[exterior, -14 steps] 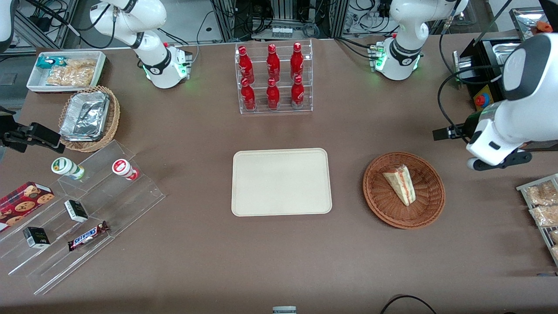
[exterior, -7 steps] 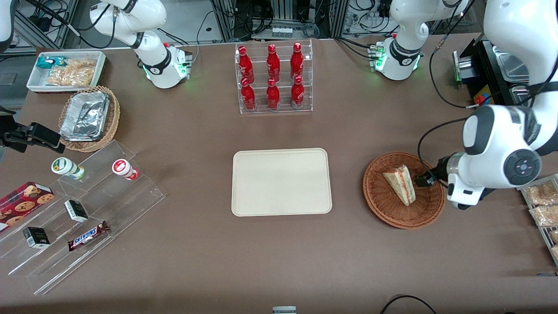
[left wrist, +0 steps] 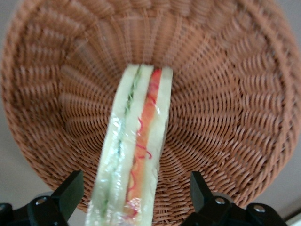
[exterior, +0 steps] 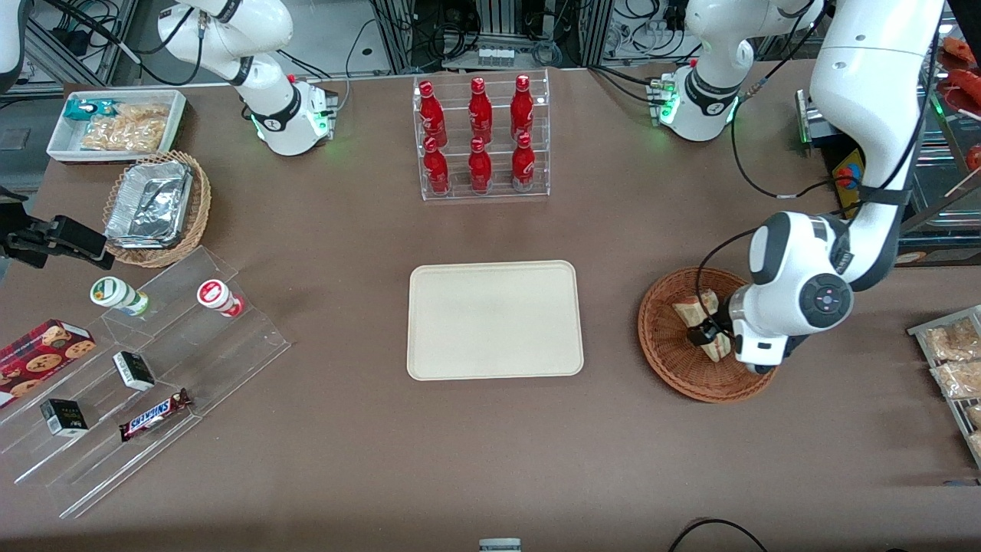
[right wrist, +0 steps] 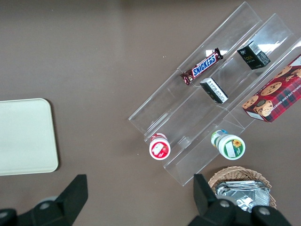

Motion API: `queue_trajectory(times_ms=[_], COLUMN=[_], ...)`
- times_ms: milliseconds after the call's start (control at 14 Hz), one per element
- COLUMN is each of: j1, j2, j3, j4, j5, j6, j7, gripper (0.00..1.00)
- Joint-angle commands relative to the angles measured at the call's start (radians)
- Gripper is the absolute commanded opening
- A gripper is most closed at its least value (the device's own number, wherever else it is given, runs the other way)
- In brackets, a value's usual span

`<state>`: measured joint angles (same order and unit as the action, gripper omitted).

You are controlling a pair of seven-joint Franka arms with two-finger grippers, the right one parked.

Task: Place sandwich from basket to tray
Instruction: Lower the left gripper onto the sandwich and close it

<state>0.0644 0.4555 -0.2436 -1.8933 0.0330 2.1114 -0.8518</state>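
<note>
Tool (exterior: 703,335) low over the sandwich (exterior: 692,310) in the basket (exterior: 665,353), fingers spread wide

Sandwich lies inside the reddish-brown basket, on its woven floor, cut edge with red and green filling up; the wrist view shows it (left wrist: 134,150) between the two parted fingers (left wrist: 70,190), neither pad touching it. Basket sits on the brown bench (exterior: 490,460) at about 3 o'clock of the cream tray (exterior: 494,320), apart from it, toward the working arm's end
</note>
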Motion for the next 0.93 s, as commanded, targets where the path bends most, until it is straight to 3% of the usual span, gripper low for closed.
queue_trajectory(times_ms=[0, 143, 214, 286, 571, 714, 857], j1=[-0.006, -0.003, -0.003, -0.003, -0.014, -0.064, -0.142], j2=[0.002, 0.0, -0.004, -0.009, -0.027, -0.043, -0.041], j3=[0.0, 0.0, 0.0, 0.0, -0.005, -0.008, -0.013], j4=[-0.053, -0.058, -0.052, -0.038, 0.158, 0.232, 0.284], j5=[0.021, 0.021, 0.021, 0.021, 0.03, 0.079, 0.079], j6=[0.045, 0.046, 0.041, 0.033, -0.218, -0.295, -0.303], j7=[-0.026, -0.023, -0.01, -0.003, 0.056, 0.063, 0.108], gripper=[0.98, 0.4, 0.2, 0.13, 0.12, 0.13, 0.13])
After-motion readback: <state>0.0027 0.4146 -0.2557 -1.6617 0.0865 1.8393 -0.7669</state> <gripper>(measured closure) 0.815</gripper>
